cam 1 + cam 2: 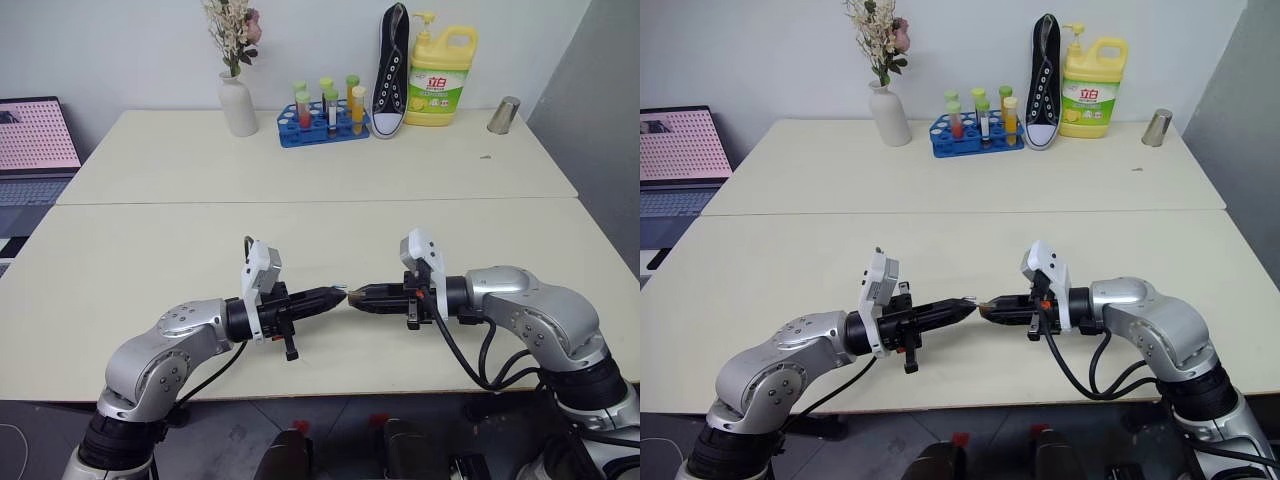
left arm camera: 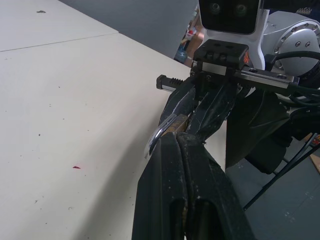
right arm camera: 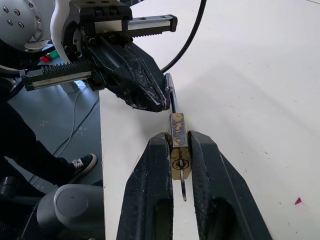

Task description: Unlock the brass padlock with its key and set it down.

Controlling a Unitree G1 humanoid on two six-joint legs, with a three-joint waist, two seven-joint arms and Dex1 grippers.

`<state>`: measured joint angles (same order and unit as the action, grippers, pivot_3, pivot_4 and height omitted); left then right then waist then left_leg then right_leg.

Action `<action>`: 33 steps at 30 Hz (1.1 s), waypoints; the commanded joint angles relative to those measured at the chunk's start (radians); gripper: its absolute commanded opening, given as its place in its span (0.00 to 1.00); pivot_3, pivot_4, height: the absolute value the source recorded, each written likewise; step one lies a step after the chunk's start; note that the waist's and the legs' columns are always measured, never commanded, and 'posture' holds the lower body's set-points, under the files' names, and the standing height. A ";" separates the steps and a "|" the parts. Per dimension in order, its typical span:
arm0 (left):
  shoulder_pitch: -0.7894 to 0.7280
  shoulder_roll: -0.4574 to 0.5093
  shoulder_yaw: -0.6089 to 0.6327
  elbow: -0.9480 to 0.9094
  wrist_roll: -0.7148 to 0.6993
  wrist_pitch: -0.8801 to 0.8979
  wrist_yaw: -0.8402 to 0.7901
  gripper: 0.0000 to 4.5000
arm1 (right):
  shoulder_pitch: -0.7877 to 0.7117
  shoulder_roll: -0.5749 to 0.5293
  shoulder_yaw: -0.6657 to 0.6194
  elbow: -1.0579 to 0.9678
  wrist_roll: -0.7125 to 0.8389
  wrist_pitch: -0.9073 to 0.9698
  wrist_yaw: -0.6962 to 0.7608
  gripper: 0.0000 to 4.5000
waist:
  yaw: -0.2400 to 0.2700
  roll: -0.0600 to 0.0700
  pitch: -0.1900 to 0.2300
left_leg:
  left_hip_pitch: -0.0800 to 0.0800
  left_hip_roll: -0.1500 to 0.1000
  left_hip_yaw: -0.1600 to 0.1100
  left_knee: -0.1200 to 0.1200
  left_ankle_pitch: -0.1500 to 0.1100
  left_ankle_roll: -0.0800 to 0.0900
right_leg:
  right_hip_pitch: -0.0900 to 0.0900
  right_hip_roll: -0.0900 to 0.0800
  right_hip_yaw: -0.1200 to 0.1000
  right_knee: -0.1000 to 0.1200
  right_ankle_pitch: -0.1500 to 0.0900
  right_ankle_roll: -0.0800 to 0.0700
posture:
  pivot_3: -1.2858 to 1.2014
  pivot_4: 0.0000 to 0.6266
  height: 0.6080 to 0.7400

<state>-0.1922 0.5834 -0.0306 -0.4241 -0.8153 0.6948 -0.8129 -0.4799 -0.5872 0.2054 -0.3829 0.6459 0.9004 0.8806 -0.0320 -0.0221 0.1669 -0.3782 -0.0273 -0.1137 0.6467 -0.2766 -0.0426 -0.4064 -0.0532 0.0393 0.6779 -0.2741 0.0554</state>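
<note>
Unlocking step, above the near table (image 1: 300, 210): right gripper (image 3: 179, 145) clamps the padlock (image 3: 177, 137) with key (image 3: 182, 186) seated, left gripper (image 3: 162, 102), fingers closed, has its tips beside the shackle (image 2: 159, 134); next, probably, pulling the shackle free, then setting down.

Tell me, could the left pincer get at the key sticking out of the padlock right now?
Probably not: the key sits on the side facing back between the right pincer's fingers, while the left pincer is shut empty beside the shackle.
</note>
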 commanded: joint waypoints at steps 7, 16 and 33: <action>0.146 0.200 -0.064 -0.067 0.332 -0.389 -0.235 0.00 | -0.023 0.025 -0.030 0.025 0.039 0.061 -0.027 0.03 | -0.002 0.001 0.001 | 0.002 0.001 0.002 -0.002 0.000 0.000 | 0.000 0.000 0.002 0.000 0.000 -0.001 | 0.52 0.24 1.00; 0.184 0.154 0.004 0.208 0.610 -0.902 -0.150 0.32 | -0.088 0.071 0.021 0.160 0.011 0.130 -0.036 0.03 | 0.004 0.002 0.001 | 0.000 0.001 0.002 -0.002 0.000 0.000 | 0.001 0.000 0.001 -0.005 0.000 -0.001 | 0.52 0.24 1.00; 0.250 0.120 0.020 0.090 0.546 -0.780 -0.096 1.00 | -0.289 0.186 0.148 0.615 -0.204 0.033 0.040 0.26 | -0.001 0.002 0.001 | 0.000 0.000 0.001 -0.001 0.000 0.000 | -0.001 0.000 0.000 -0.002 0.000 -0.001 | 0.52 0.24 1.00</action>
<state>0.0703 0.7068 -0.0313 -0.2884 -0.2408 -0.1044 -0.9227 -0.7478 -0.3964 0.3575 0.2282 0.4613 0.9654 0.9012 -0.0334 -0.0200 0.1682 -0.3784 -0.0270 -0.1123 0.6454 -0.2768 -0.0424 -0.4070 -0.0535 0.0396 0.6759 -0.2740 0.0542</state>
